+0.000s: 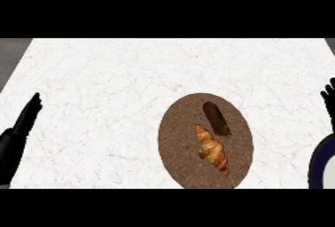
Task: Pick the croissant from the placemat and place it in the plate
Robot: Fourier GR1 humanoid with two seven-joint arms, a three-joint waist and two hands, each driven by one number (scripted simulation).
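Okay, a white marble-patterned counter top (118,88) fills the view. A brown oval textured placemat (180,142) lies right of centre, its long axis running away from the robot and its near end reaching the view's lower edge.

The golden-brown crescent croissant (212,150) lies on the placemat, in the near half and a little right of the mat's middle. It is tilted, with the far tip pointing up-left and the near tip down-right. A dark brown elongated rounded item (216,117) lies on the same mat in the far half. Its near end is just beside the croissant's far tip; can't tell if they touch, or what the item is.

A round plate with a dark blue rim and white inside (314,164) shows only partly at the right edge. It sits on the counter near the placemat, with a strip of marble between them. The croissant is on the mat, not on the plate.

The robot's black left hand (27,115) rests at the left edge, fingers straight and together, pointing away, holding nothing, well apart from the placemat. The right hand (329,102) is at the right edge, just beyond the plate and mostly cut off. The fingers that show are straight and upright, with nothing in them. Neither hand touches the croissant.
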